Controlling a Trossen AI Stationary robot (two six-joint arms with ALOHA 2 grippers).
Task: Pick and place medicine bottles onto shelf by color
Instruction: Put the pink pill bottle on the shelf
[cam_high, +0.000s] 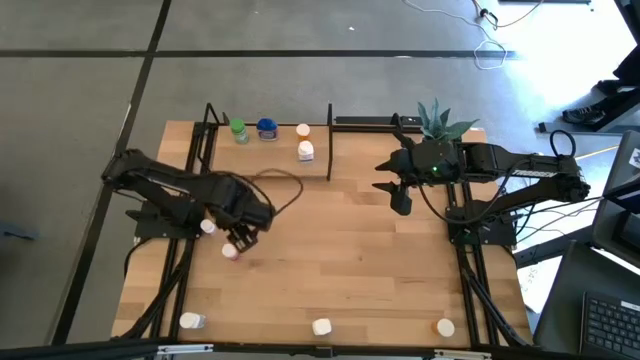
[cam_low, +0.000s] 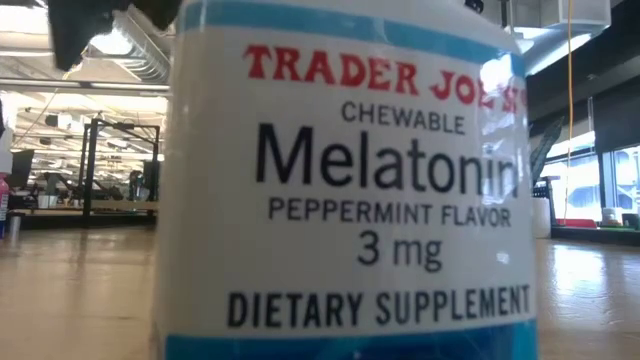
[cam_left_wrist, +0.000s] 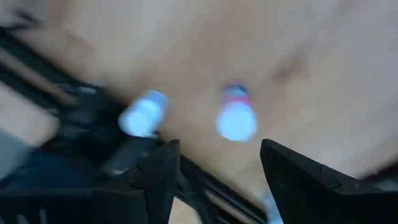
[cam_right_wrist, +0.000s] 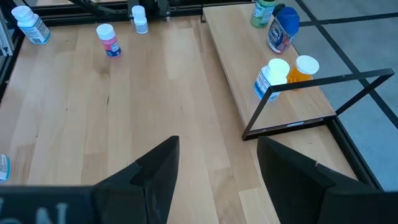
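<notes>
The shelf (cam_high: 268, 150) stands at the table's far left and bears a green bottle (cam_high: 238, 130), a blue bottle (cam_high: 267, 128), an orange one (cam_high: 303, 130) and a white one (cam_high: 305, 151). On the table left of centre stand a white bottle (cam_high: 207, 227) and a pink-banded bottle (cam_high: 231, 251). My left gripper (cam_high: 243, 238) points down above these two, open and touching nothing; its wrist view shows the pink-banded bottle (cam_left_wrist: 236, 118) and the white one (cam_left_wrist: 144, 114) beyond its fingertips (cam_left_wrist: 217, 146). My right gripper (cam_high: 400, 200) hangs open over the table's right part (cam_right_wrist: 217, 140).
Three more bottles stand near the front edge: one at the left (cam_high: 190, 321), one in the middle (cam_high: 321, 327), a white-capped one at the right (cam_high: 444, 327). A white melatonin bottle (cam_low: 345, 190) fills the low view. A potted plant (cam_high: 440, 120) stands at the far right.
</notes>
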